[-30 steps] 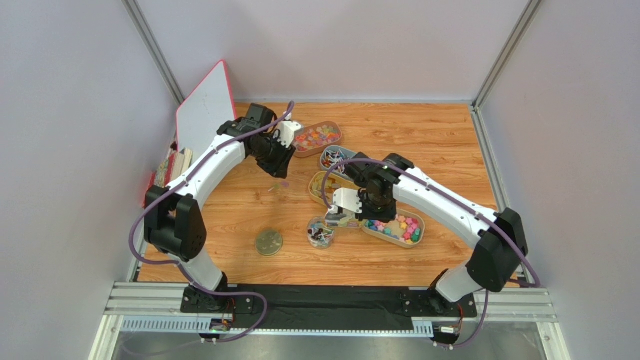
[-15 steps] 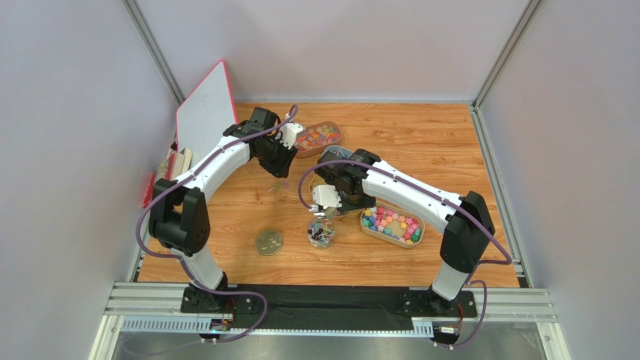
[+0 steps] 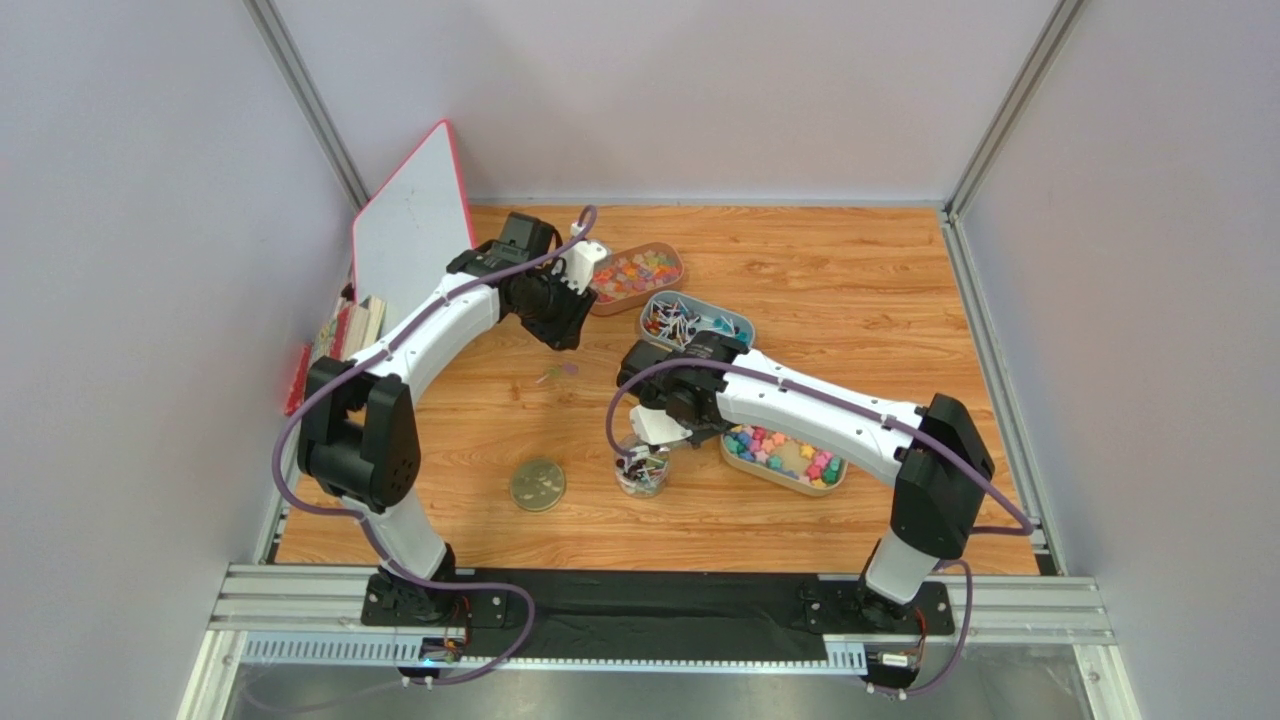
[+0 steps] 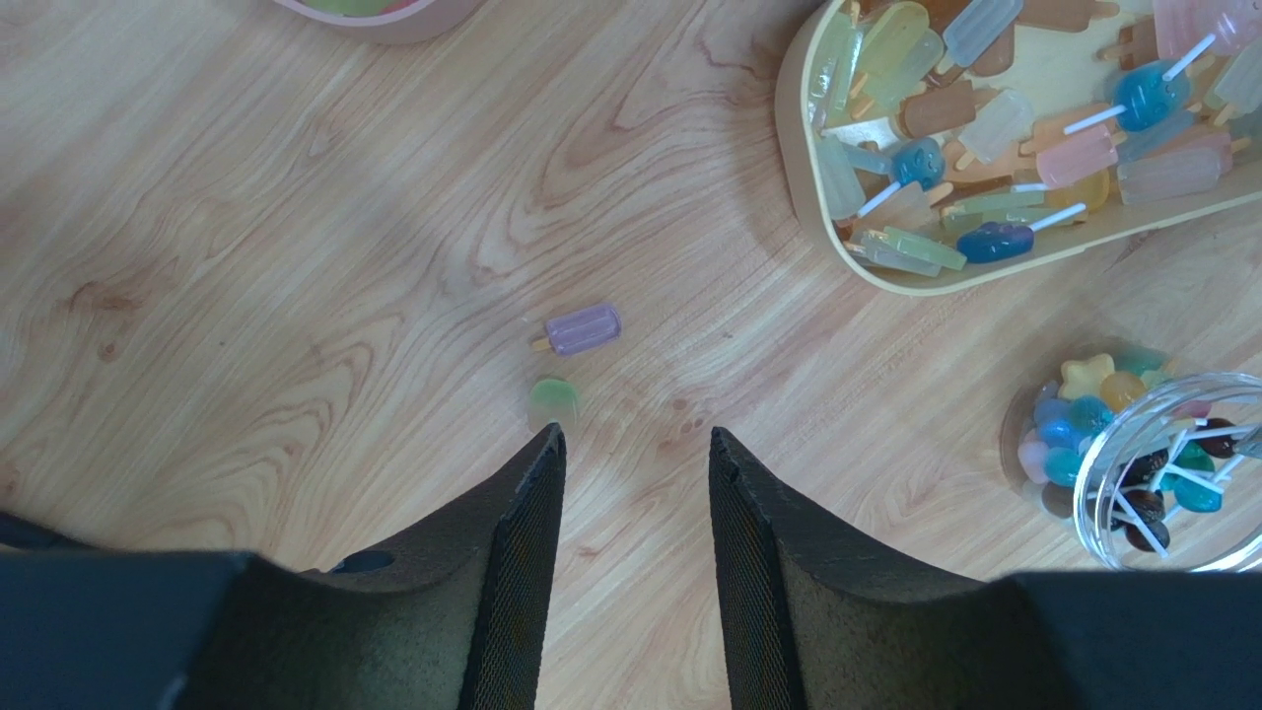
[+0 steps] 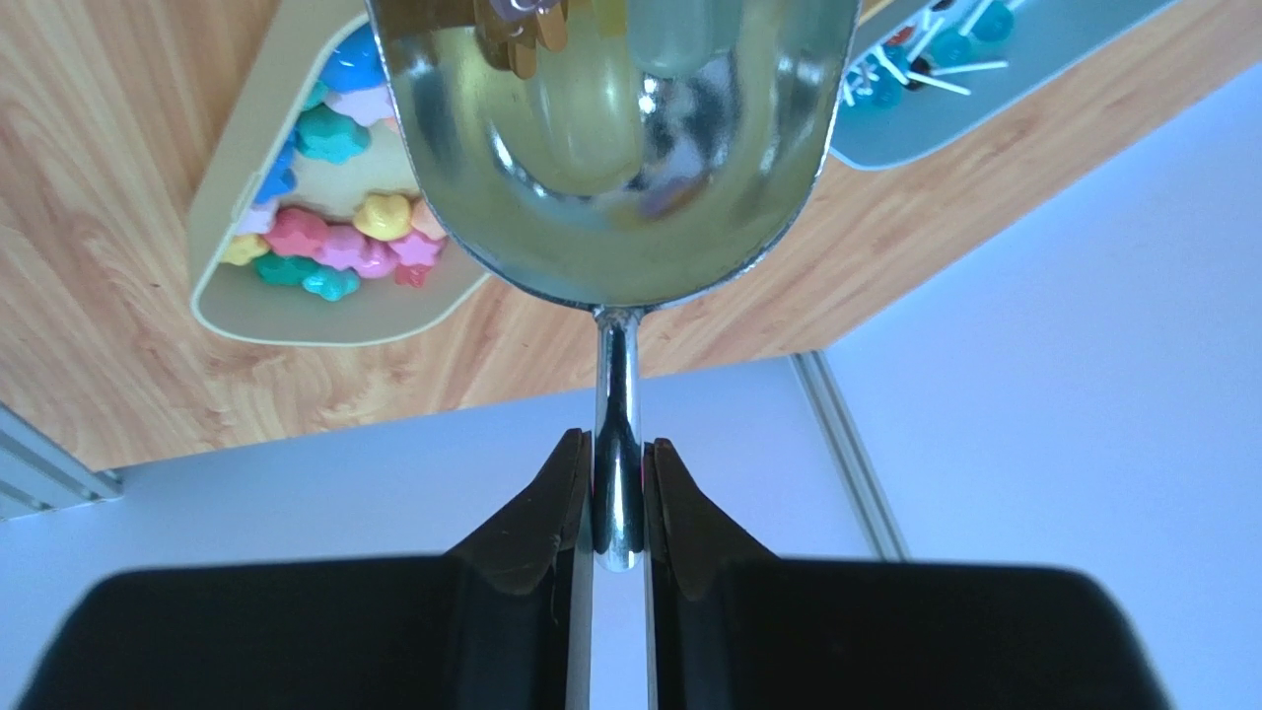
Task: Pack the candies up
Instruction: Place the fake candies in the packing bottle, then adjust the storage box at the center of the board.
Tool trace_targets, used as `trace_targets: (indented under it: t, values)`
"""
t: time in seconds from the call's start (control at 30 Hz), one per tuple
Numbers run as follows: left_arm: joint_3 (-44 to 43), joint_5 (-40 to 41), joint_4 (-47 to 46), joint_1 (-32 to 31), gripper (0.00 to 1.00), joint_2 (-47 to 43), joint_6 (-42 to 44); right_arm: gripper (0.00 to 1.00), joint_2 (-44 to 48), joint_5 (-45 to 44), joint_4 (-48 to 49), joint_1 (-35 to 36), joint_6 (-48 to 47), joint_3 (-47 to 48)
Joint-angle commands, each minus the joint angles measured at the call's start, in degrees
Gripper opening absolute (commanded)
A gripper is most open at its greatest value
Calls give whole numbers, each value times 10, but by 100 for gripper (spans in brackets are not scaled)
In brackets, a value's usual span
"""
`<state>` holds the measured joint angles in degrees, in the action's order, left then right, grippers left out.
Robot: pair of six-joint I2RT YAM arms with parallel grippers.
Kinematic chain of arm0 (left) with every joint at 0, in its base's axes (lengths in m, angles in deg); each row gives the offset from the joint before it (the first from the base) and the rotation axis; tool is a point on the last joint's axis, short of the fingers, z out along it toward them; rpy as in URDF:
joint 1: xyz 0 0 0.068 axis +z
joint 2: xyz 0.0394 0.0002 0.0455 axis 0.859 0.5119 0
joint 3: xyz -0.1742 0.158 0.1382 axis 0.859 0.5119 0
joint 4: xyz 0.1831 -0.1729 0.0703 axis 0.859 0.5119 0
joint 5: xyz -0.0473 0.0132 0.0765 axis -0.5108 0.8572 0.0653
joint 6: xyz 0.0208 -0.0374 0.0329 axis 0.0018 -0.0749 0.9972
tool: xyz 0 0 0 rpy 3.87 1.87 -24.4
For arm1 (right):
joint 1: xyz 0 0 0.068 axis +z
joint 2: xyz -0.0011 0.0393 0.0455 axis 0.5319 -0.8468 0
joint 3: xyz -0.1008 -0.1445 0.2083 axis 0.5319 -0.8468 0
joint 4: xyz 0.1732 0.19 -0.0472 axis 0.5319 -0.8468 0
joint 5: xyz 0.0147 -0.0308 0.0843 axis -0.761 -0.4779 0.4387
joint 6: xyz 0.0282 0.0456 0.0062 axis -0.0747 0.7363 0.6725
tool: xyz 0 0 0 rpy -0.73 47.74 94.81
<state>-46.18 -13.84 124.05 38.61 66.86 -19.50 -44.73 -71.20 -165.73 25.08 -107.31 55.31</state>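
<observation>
Two loose candies, a purple one (image 4: 581, 329) and a green one (image 4: 554, 397), lie on the wooden table just beyond my left gripper (image 4: 637, 437), which hangs open and empty above them (image 3: 562, 327). My right gripper (image 5: 618, 441) is shut on the thin handle of a metal scoop (image 5: 615, 148) with a few candies in its bowl. In the top view that gripper (image 3: 661, 425) holds the scoop over the small clear jar (image 3: 643, 474), which has candies inside. More coloured candies (image 4: 1074, 422) lie in the jar (image 4: 1170, 474).
A tan tray (image 4: 808, 193) holds lolly-shaped sweets. A tray of bright chunky candies (image 3: 784, 455) sits right of the jar, a grey tray (image 3: 694, 320) and a red-orange tray (image 3: 639, 273) farther back. The jar's lid (image 3: 538, 483) lies to the left. A white board (image 3: 409, 225) leans at the back left.
My right arm has lifted the scoop a little and turned it. The left gripper has stayed almost in place.
</observation>
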Motion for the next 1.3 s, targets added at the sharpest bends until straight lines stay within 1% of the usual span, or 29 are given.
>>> trace_targets:
  t: [0.0, 0.13, 0.3, 0.43, 0.57, 0.67, 0.77, 0.8, 0.83, 0.87, 0.9, 0.97, 1.0, 1.13, 1.27]
  values:
    - [-3, 3, -19, 1, 48, -17, -6, 0, 13, -108, -184, 18, -22, 10]
    - [-6, 8, -21, 2, 48, -16, -5, 0, 12, -159, -184, 35, -21, -7]
    - [-13, 7, -23, 2, 48, -14, -6, 0, 13, -177, -184, 61, -18, -13]
    - [-22, 1, -37, 1, 48, -9, -6, 0, 13, -202, -184, 66, -27, -13]
    - [-36, -17, -84, -1, 50, 17, 6, 0, 16, -214, -185, 69, -25, -12]
    - [-54, -28, -121, -5, 50, 45, 39, 0, 30, -198, -185, 56, -10, 2]
    - [-49, -65, -176, -6, 50, 63, 105, 0, 52, -143, -184, 15, 12, 10]
    - [-54, -73, -184, -6, 50, 69, 142, 0, 58, -111, -185, -17, 36, 10]
    - [-61, -78, -189, -8, 50, 77, 157, 0, 68, -96, -184, -36, 48, 8]
    - [-74, -77, -184, -10, 50, 98, 181, 0, 73, -80, -184, -75, 59, 5]
    - [-109, -77, -174, -12, 50, 113, 193, 0, 79, -47, -184, -95, 76, 0]
    - [-150, -78, -130, -14, 50, 158, 222, 0, 87, -22, -180, -131, 96, -15]
    - [-180, -74, -124, -14, 50, 171, 226, 0, 91, -1, -175, -160, 103, -19]
    - [-225, -65, -123, -14, 50, 215, 245, 0, 108, 38, -148, -195, 137, -47]
    - [-279, -65, -80, -16, 49, 267, 254, 0, 116, 60, -142, -211, 146, -64]
